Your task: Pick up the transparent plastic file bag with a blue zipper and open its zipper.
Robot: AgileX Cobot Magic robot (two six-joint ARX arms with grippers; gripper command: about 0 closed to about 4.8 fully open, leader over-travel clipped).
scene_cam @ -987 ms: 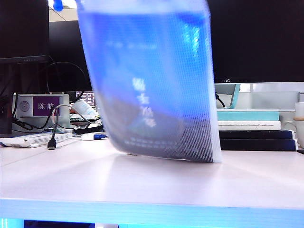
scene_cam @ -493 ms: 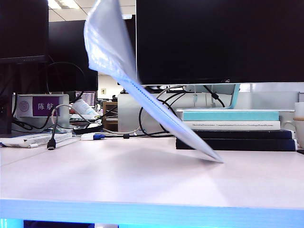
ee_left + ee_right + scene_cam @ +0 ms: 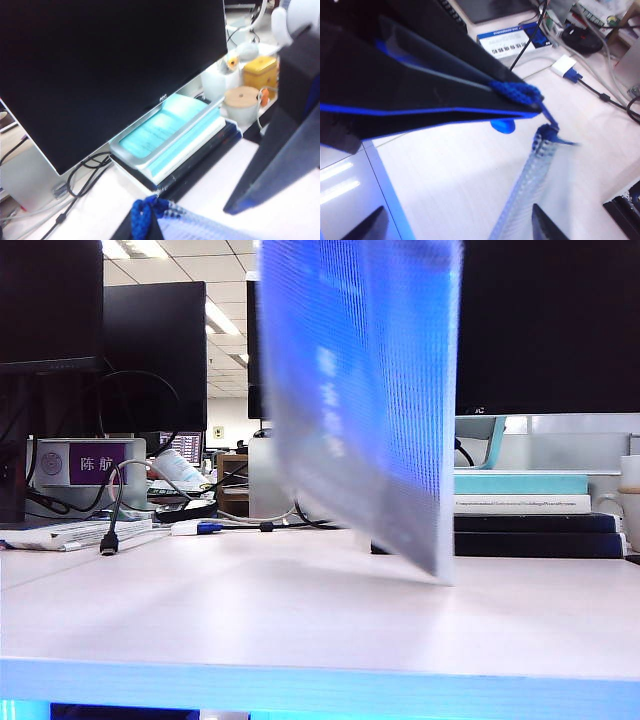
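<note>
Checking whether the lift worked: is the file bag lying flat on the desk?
No: in the exterior view the file bag hangs upright, only its lower corner near the desk.

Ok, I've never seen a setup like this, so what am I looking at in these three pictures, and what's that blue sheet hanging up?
It is a robot with two arms, each ending in a two-finger gripper. One picture comes from a camera at table height. The other two come from cameras on the wrists. The blue sheet is a mesh file bag, hanging over the table. The left gripper is shut on a blue loop at the bag's top corner. The right gripper stands open close by, holding nothing. Stacked books lie under a monitor.
</note>
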